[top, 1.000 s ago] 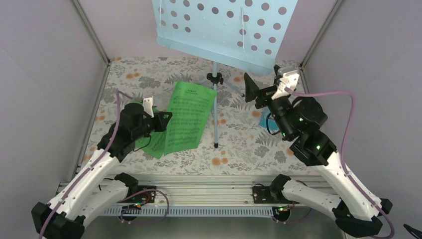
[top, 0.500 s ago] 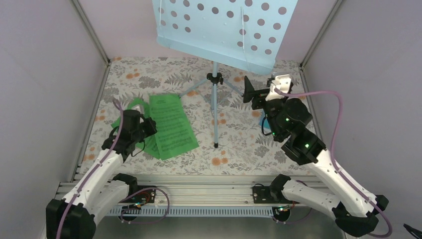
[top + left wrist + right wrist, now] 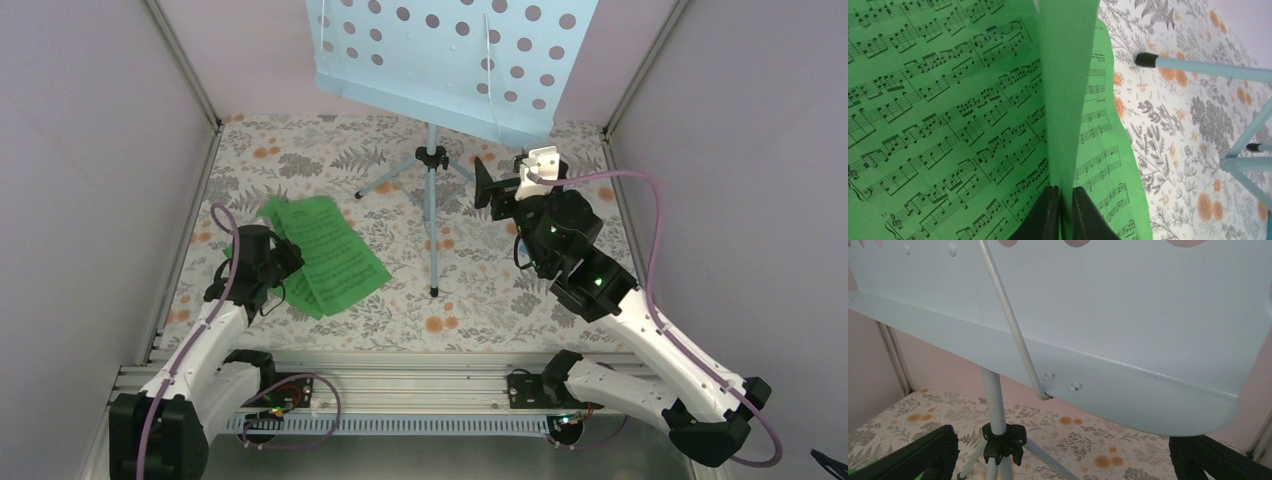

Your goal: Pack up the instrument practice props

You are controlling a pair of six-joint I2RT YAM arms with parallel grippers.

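Sheet music, green pages, lies fanned on the flowered table, left of the music stand. My left gripper is pinched together on one sheet, edge-on. I judge I'm gathering the paper; next move calls for squaring the pages into one pile. Right gripper is spread wide and holds nothing, just under the stand's shelf lip. The side wall crowds my left arm; open room lies toward the centre.
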